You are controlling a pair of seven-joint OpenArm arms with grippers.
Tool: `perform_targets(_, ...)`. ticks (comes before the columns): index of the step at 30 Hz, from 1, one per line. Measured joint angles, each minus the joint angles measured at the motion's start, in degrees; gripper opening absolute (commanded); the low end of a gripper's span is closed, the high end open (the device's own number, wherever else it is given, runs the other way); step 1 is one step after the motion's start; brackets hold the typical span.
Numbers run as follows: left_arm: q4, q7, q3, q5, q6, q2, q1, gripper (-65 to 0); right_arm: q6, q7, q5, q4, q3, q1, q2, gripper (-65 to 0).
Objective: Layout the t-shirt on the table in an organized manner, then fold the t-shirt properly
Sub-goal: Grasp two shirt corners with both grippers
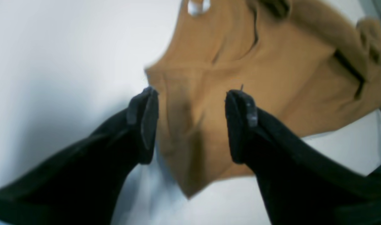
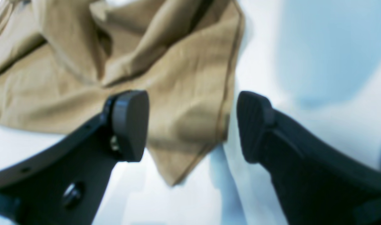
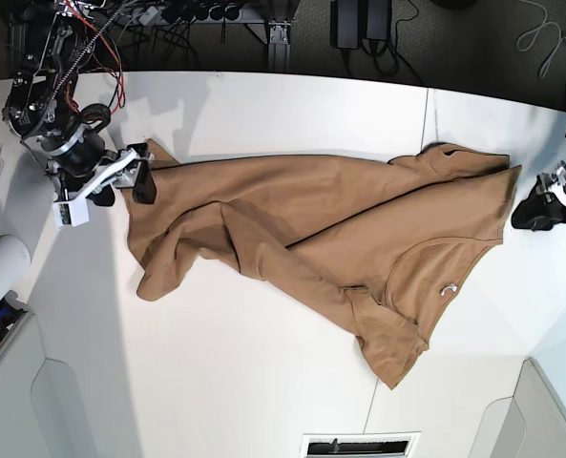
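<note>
While the t-shirt (image 3: 311, 239) lies crumpled across the middle of the counter (image 3: 263, 105), reaching twd both side edges, both arms sit at its ends. Left gripper (image 1: 190, 106): fingers (image 1: 240, 103) partly open over a shirt corner, holding nothing. Right gripper (image 2: 190, 125): fingers (image 2: 131, 122) wide apart above a cloth corner, no grip.

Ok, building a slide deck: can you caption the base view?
Tan t-shirt lies rumpled across the white table, open left gripper and right gripper at opposite ends.
</note>
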Motion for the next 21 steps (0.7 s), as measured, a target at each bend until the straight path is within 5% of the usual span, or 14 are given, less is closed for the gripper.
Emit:
perform_targets(7, 0.04, -0.15, -1.86, 0.68, 0.00, 0.33, 6.69, -28.5, 0.15, -0.20, 1.70, 3.50, 4.28, -7.21, 0.90, -22.0)
perform_targets(12, 0.04, -0.28, -8.48, 0.76, 0.00, 3.48, 7.63, -28.5, 0.17, -0.04, 4.00, 3.56, 7.50, -9.46, 0.92, -22.0)
perform_targets(21, 0.04, 0.24, -8.98, 0.92, 0.02, 7.69, 7.63, -28.5, 0.17, 1.97, 4.35, 0.55, 6.25, -9.31, 0.79, -21.9)
